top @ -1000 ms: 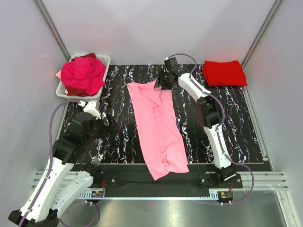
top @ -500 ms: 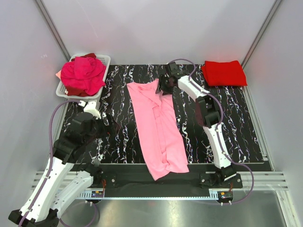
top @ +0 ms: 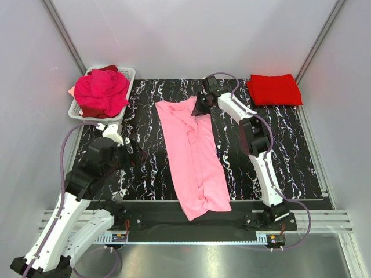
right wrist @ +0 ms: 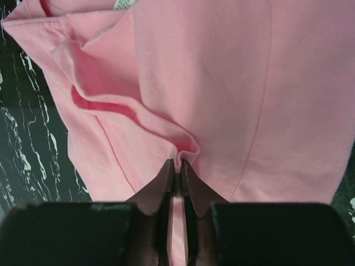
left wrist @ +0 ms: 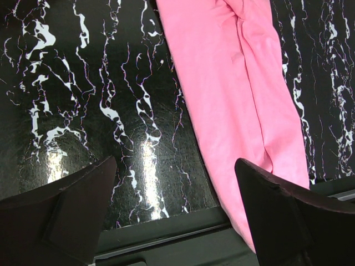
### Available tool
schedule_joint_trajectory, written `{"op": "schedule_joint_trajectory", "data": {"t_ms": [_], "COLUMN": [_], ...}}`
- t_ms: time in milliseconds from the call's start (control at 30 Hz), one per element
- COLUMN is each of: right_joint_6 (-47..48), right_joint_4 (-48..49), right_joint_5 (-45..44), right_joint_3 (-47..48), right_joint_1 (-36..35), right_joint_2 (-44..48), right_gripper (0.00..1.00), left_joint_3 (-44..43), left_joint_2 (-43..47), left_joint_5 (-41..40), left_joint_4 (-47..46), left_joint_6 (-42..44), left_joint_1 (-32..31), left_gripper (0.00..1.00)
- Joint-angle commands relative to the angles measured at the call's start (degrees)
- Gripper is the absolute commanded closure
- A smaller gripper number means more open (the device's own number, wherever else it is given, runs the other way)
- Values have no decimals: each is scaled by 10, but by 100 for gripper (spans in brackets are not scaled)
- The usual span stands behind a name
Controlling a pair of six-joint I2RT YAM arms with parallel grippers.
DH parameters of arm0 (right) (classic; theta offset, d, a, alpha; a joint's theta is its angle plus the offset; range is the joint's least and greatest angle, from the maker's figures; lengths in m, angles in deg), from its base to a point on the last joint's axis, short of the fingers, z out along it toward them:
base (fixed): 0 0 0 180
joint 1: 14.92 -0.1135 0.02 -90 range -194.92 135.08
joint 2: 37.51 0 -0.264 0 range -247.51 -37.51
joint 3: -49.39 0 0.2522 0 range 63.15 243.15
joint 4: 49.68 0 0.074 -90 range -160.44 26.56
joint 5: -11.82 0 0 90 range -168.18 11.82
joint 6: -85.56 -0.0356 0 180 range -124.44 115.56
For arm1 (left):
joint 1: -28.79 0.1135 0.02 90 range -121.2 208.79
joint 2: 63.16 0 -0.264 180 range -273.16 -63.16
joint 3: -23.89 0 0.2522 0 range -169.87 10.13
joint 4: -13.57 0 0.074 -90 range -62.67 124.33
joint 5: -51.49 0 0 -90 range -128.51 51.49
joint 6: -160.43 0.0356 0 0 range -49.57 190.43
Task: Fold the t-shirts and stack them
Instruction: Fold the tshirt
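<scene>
A light pink t-shirt (top: pixel 194 153) lies as a long, partly folded strip down the middle of the black marble mat. My right gripper (top: pixel 202 105) is at its far right corner, shut on a pinched fold of the pink t-shirt (right wrist: pixel 222 83); a white neck label (right wrist: pixel 124 4) shows at the top of the right wrist view. My left gripper (left wrist: pixel 175 216) is open and empty above the mat near the shirt's left near edge (left wrist: pixel 233 94). A folded bright red t-shirt (top: pixel 274 89) lies at the far right. Magenta and dark red t-shirts (top: pixel 101 91) are heaped in the basket.
The white mesh basket (top: pixel 128 73) stands at the far left corner. The black marble mat (top: pixel 148 145) ends at a dark front rail (top: pixel 191 217). Grey walls close in both sides and the back.
My right gripper has moved down and slightly toward the front onto the pink shirt's far right corner and closed on a fold of it. The left arm has not moved.
</scene>
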Motion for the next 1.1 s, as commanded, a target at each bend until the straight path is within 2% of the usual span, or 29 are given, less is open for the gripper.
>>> {"op": "schedule_joint_trajectory", "data": {"t_ms": [0,167,467,500,567,600,700,800,867,1067], "right_joint_6": [4,22,62,67,77,79,101,122,126,106], "right_joint_4": [8,12,13,8,-6,-11,-44,-56,-55,-27], "right_joint_5": [45,72,135,135,141,141,104,81,77,99], "right_joint_3": [25,16,-10,-9,-4,-3,8,14,12,-43], "right_joint_1": [-8,-48,-115,-120,-124,-124,-124,-121,-108,-47], "right_joint_2": [16,26,30,26,19,18,28,55,74,146], "right_gripper": [88,94,95,89,68,43,17,9,8,6], "left_joint_3": [5,4,4,4,4,4,4,1,-5,-13], "left_joint_2": [-4,0,3,3,1,0,-9,-31,-47,-193], "left_joint_5": [-15,-22,-29,-29,-29,-30,-33,-49,-80,-62], "left_joint_4": [-28,-26,-24,-24,-23,-23,-23,-15,-9,-95], "left_joint_6": [4,4,1,1,1,1,-1,-11,-27,-61], "left_joint_1": [0,1,0,0,0,0,0,0,0,0], "left_gripper": [6,6,6,6,6,6,6,6,5,5]}}
